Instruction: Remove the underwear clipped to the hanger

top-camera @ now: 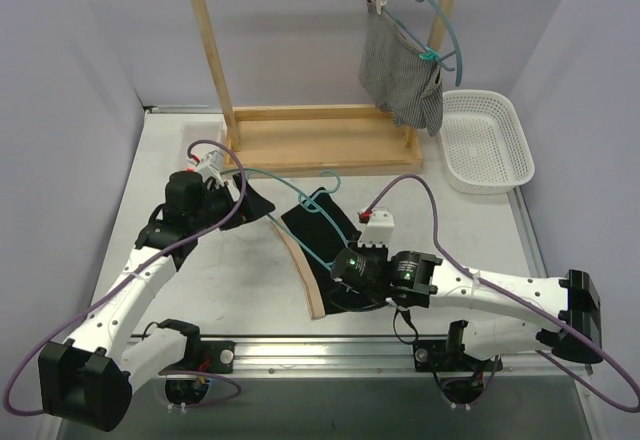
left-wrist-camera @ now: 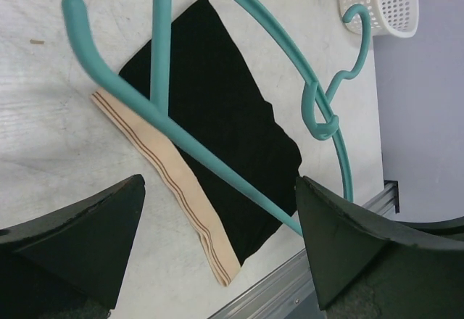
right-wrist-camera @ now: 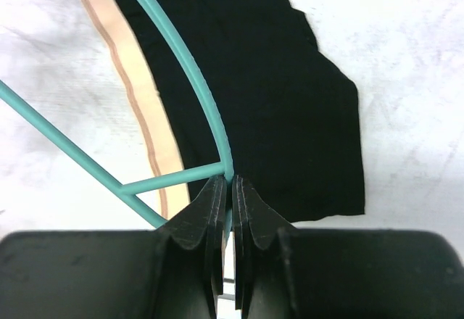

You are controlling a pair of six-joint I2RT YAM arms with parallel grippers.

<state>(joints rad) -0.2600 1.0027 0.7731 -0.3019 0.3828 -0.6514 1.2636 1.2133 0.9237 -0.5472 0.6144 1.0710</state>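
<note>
1. Your right claw (right-wrist-camera: 232, 185) pinches the teal hanger (right-wrist-camera: 190, 72) wire.
2. Your left claw (left-wrist-camera: 217, 221) is spread wide above it.
3. The black underwear (top-camera: 300, 222) lies mid-frame on the worktop (top-camera: 230, 270); the grey pair (top-camera: 395, 75) hangs upper right.

Overhead, two wrist close-ups sharing black underwear (left-wrist-camera: 217, 101)

The left arm (top-camera: 130, 295) and right arm (top-camera: 510, 295) have white shells, black joints and purple cables (top-camera: 412, 177); the left gripper (left-wrist-camera: 219, 188) is matte black.

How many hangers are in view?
2. One hanger hangs on the wooden rack, carrying the grey underwear; the second hanger is held in the air over the black underwear, gripped by the right pincer. None seems hidden.
</note>
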